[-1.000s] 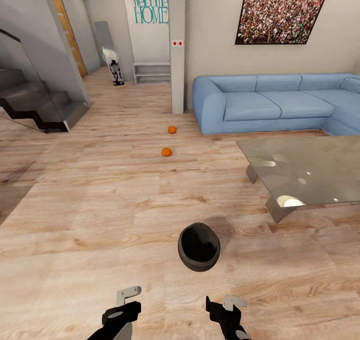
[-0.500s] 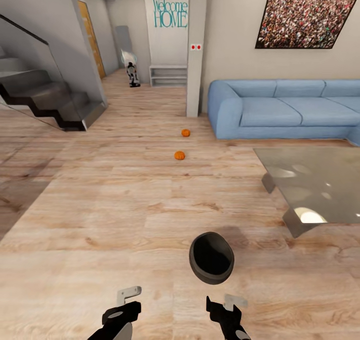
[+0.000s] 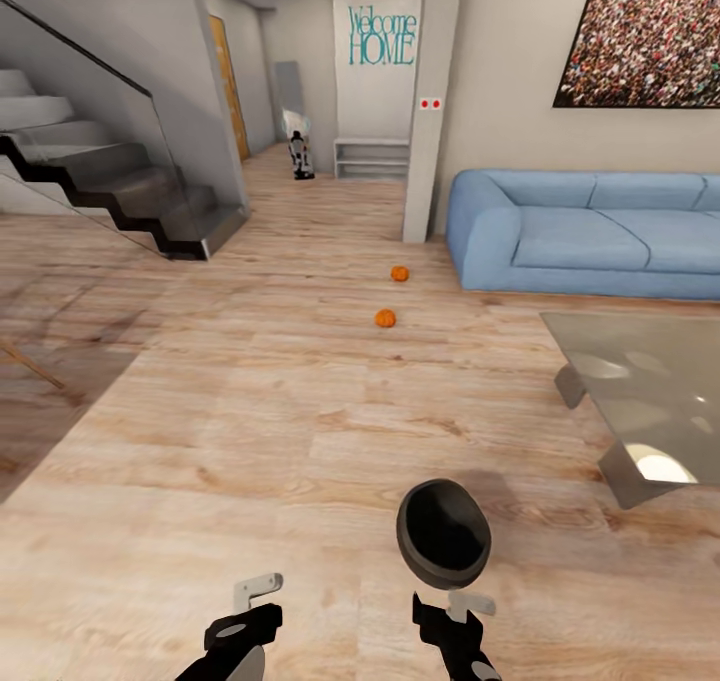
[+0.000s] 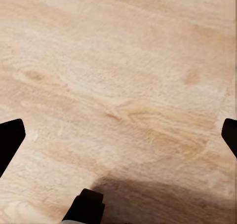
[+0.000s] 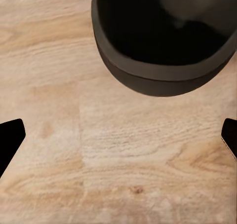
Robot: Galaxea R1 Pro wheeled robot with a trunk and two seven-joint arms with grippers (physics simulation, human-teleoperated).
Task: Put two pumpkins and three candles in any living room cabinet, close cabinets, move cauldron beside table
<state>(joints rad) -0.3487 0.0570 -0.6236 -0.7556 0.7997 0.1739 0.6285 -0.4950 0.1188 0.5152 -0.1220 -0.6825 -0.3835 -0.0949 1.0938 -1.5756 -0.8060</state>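
The cauldron (image 3: 443,533) stands on the wooden floor (image 3: 250,431) just before the right pincer (image 5: 118,135); both pincers spread wide, empty; two pumpkins (image 3: 386,318) lie far ahead.

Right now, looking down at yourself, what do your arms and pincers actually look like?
Both ends are matte black. In the head view the left pincer and the right pincer each have a chunky black body with a small pale grey angled bracket on top. In the wrist views the fingers show as plain, dark, tapering shapes at the picture's edges. I see no cables, labels or markings.
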